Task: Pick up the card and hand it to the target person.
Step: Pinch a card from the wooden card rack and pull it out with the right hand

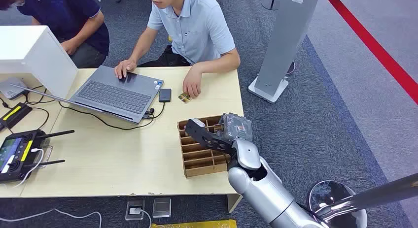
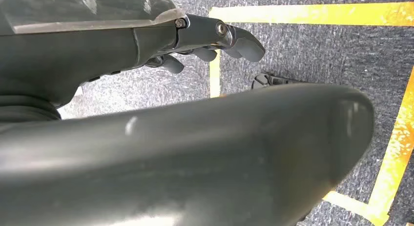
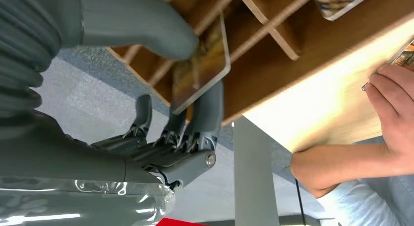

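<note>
Head camera sits high on my body, faces forward and down over table (image 1: pixel 113 164), mid range. Right wrist camera rides close behind my right hand (image 3: pixel 161 113), turned, looks past fingers into wooden box (image 3: pixel 273 65) and person's hand (image 3: pixel 390 104); both shared with head view. Left wrist camera hangs low, faces carpet (image 2: pixel 312 55), very near my own body.

card (image 3: pixel 202 70): thin, rounded corners, brown-gold print | being pinched between thumb and fingers (image 3: pixel 207 109) of the right hand (image 1: pixel 217 134) | sitting tilted above the slotted wooden box (image 1: pixel 197 161) on the tabletop (image 1: pixel 108 159)
</note>
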`<control>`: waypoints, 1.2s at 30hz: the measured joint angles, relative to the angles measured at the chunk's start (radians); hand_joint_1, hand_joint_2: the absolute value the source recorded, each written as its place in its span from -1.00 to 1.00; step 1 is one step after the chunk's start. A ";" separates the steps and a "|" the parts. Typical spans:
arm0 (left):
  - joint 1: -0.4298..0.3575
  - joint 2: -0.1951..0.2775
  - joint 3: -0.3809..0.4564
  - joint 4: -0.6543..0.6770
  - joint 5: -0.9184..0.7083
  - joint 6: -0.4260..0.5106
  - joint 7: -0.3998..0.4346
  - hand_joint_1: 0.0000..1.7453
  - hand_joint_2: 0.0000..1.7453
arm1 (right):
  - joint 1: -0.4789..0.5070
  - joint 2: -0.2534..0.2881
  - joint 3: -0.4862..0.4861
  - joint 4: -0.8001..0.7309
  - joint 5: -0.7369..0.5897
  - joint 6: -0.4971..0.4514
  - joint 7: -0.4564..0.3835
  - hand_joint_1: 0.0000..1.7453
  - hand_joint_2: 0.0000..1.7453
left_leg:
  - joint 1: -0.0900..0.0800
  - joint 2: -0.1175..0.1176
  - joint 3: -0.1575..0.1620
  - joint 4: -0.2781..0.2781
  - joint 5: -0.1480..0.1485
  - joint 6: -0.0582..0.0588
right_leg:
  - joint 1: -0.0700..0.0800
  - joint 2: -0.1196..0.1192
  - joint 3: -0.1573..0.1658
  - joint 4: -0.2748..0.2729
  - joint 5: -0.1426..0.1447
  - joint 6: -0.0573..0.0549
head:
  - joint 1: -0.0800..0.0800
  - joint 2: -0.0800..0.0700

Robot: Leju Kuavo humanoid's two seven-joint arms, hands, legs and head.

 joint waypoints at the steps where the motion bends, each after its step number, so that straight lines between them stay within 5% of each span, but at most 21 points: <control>1: 0.000 0.000 0.000 0.000 0.000 0.000 0.000 -1.00 -1.00 | -0.001 0.000 0.000 0.001 0.000 -0.001 0.000 0.45 1.00 | 0.000 0.000 0.000 0.000 0.000 0.000 | 0.000 0.000 0.000 0.000 0.000 0.000 | 0.000 0.000; 12: 0.000 -0.001 0.000 0.000 0.002 -0.001 -0.002 -1.00 -1.00 | -0.009 0.001 0.009 0.007 -0.007 -0.021 0.000 0.64 1.00 | 0.000 0.000 0.000 0.000 0.000 0.000 | 0.000 0.000 0.000 0.000 0.000 0.000 | 0.000 0.000; 25: 0.000 -0.001 0.000 0.000 0.002 0.009 -0.010 -1.00 -1.00 | -0.015 -0.007 0.037 -0.004 -0.064 -0.051 0.000 0.64 1.00 | 0.000 0.000 0.000 0.000 0.000 0.000 | 0.000 0.000 0.000 0.000 0.000 0.000 | -0.001 0.000; 36: 0.002 -0.001 0.001 0.000 0.017 0.009 -0.018 -1.00 -1.00 | -0.017 -0.071 0.072 -0.218 -0.081 -0.072 -0.001 0.64 1.00 | 0.000 0.000 0.000 0.000 0.000 0.000 | 0.000 0.000 0.000 0.000 0.000 0.000 | 0.000 0.000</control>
